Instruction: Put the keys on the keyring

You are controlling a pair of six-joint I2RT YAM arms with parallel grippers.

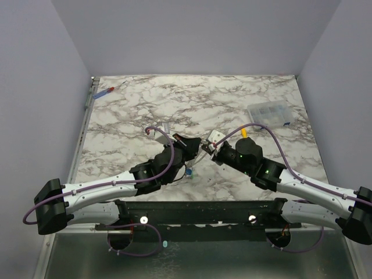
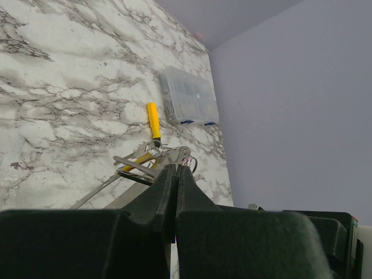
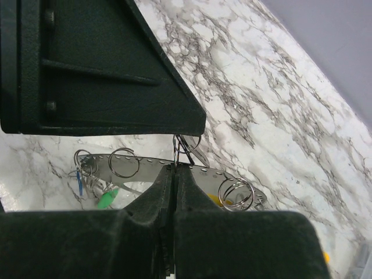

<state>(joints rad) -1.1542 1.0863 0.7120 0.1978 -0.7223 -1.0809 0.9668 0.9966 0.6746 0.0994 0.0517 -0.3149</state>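
Observation:
The two grippers meet tip to tip at the table's middle. My left gripper [image 1: 195,145] is shut, with a silver key [image 2: 178,154] pinched at its fingertips [image 2: 174,170]. My right gripper [image 1: 210,149] is shut on the keyring [image 3: 145,168], a grey loop seen here as a flat band carrying small split rings [image 3: 123,163]. One thin ring [image 3: 186,142] spans from my right fingertips [image 3: 174,168] up to the left gripper's black body. Green [image 3: 107,199] and blue [image 3: 79,181] key caps hang at the loop's left end. A blue cap also shows in the top view [image 1: 189,171].
A yellow-handled small screwdriver [image 2: 153,120] lies just beyond the grippers and also shows in the top view [image 1: 244,132]. A clear plastic compartment box [image 1: 268,113] sits at the right back. A red-and-blue-handled screwdriver [image 1: 104,92] lies at the far left corner.

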